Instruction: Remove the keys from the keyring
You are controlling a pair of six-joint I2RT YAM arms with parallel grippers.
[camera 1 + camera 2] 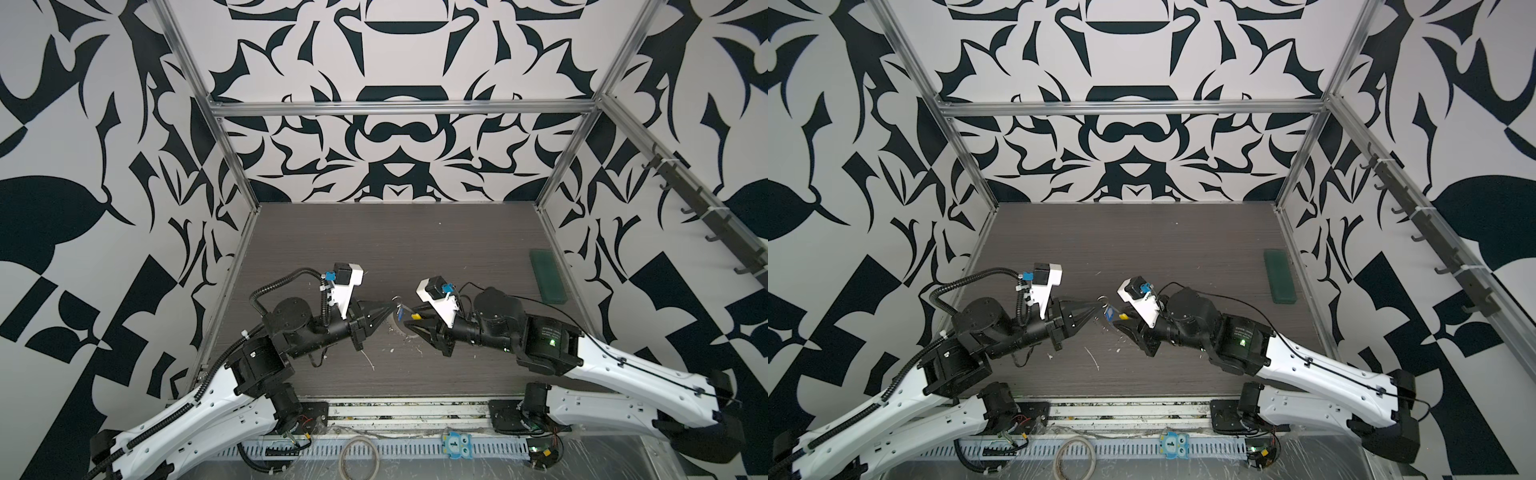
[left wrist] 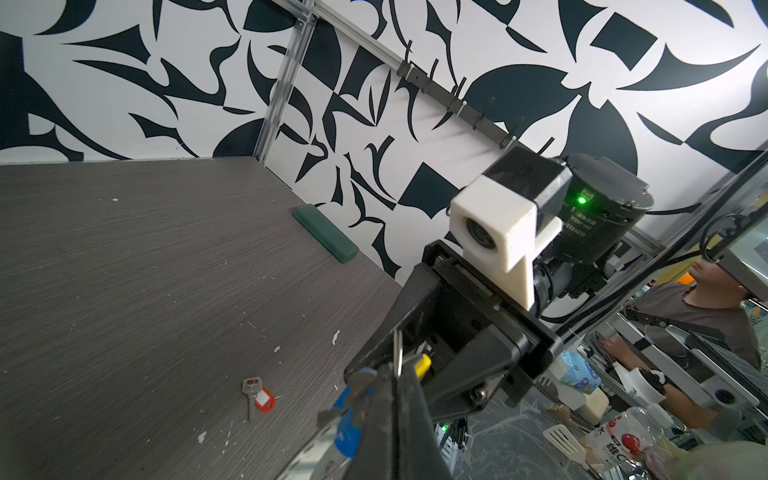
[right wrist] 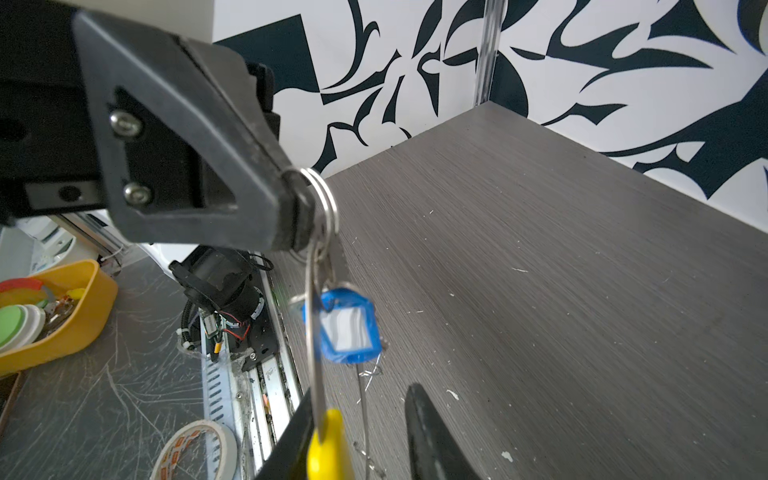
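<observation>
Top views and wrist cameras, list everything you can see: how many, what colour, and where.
table: one, dark grey wood grain, under both arms.
green block: one, dark green, flat on the table by the right wall.
red key tag: one, red, lying on the table, apart from the keyring.
blue key tag: one, blue, hanging on the keyring in the air.
keyring: one, grey wire with a yellow part, hanging from the left gripper.
beige hoop: one, beige, in front of the table.
left gripper: one, black, shut on the keyring's metal ring.
right gripper: one, black, open around the keyring's yellow part.
</observation>
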